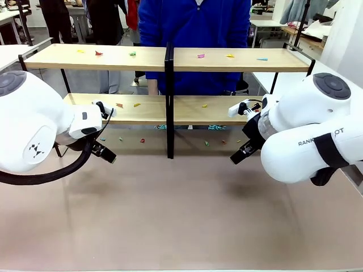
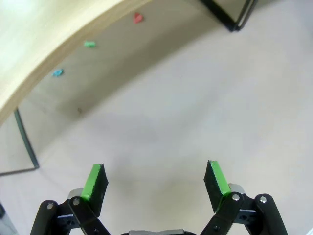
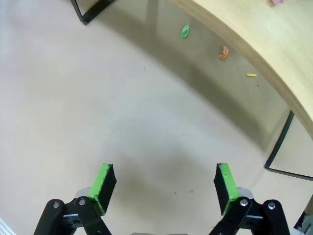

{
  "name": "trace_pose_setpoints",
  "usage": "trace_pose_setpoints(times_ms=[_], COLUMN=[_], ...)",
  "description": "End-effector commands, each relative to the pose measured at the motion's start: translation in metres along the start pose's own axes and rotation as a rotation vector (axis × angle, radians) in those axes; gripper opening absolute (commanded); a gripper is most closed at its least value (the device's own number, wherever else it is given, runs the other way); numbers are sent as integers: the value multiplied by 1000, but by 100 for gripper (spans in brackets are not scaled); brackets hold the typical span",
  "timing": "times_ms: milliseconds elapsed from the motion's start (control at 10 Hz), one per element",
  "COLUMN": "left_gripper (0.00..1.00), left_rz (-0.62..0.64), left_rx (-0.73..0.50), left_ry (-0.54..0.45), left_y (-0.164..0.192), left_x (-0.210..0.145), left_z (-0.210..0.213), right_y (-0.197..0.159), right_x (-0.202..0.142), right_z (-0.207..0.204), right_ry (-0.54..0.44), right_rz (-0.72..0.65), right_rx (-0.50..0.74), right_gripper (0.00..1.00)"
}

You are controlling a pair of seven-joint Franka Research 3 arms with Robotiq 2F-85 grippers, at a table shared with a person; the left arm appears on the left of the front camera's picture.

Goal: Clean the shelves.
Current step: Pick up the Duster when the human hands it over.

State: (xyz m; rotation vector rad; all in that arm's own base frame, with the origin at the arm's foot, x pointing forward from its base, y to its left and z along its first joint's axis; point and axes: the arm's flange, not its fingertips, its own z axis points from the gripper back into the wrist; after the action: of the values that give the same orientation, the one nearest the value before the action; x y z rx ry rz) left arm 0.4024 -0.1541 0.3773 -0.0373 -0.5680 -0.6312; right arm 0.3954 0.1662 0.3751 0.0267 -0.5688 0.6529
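Left gripper (image 2: 154, 169) is spread fully wide, green pads (image 2: 93, 183) bare, nothing held, hanging low over the bare table (image 2: 195, 107). Right gripper (image 3: 164, 169) is the same: jaws wide apart, empty, over bare table top. Both sit on my side of the shelves (image 1: 153, 58), clear of them, one on each side of the black centre post (image 1: 169, 113).

Writing: my right arm (image 1: 295, 113) carries grey print, "RANK" then "OT", with the middle cut off by a black strap. My left arm (image 1: 34, 113) has a small black logo mark, no letters I can read.

The shelves run across the far half of the table: two light-wood boards in a thin black frame. Small coloured paper scraps (image 1: 132, 54) lie on the upper board, on the lower board and on the table under it.

Left wrist view: lower board (image 2: 39, 44) with its edge at upper left, red, green and blue scraps beneath it, frame leg (image 2: 25, 139) off to the side. Right wrist view: board edge at upper right, green, orange and yellow scraps under it.

Room: open table ahead of both grippers up to the board edge. The gap under the lower board is low. A person in a blue top (image 1: 195, 22) stands just behind the shelves.
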Motion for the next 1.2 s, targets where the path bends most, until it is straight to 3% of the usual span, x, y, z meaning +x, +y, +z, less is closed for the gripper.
trace_pose_setpoints(times_ms=[0,200,300,400,500,700,800,1100], left_gripper=[100,100,100,100,100,100,100,100], left_rz=[-85,-88,-55,-79,-77,-92,-84,-24], left_rx=[-94,-131,-57,-77,3,36,79,104], left_ry=[-85,-265,-323,-397,-459,-593,-701,-737], left_y=[14,29,35,39,43,57,63,64], left_x=[-14,-47,-66,-81,-91,-91,-87,-73], left_z=[52,128,163,185,202,244,253,259], right_y=[-25,-61,-67,-69,-76,-89,-91,-96], right_x=[6,0,-4,-6,-5,0,5,9], right_z=[40,118,157,183,204,249,259,268], right_ry=[16,-87,-160,-194,-201,-322,-344,-386], right_rz=[-50,-123,-135,-142,-164,-192,-198,-209], right_rx=[42,-6,-20,-62,-162,-182,-216,-214], right_gripper=[100,100,100,100,100,100,100,100])
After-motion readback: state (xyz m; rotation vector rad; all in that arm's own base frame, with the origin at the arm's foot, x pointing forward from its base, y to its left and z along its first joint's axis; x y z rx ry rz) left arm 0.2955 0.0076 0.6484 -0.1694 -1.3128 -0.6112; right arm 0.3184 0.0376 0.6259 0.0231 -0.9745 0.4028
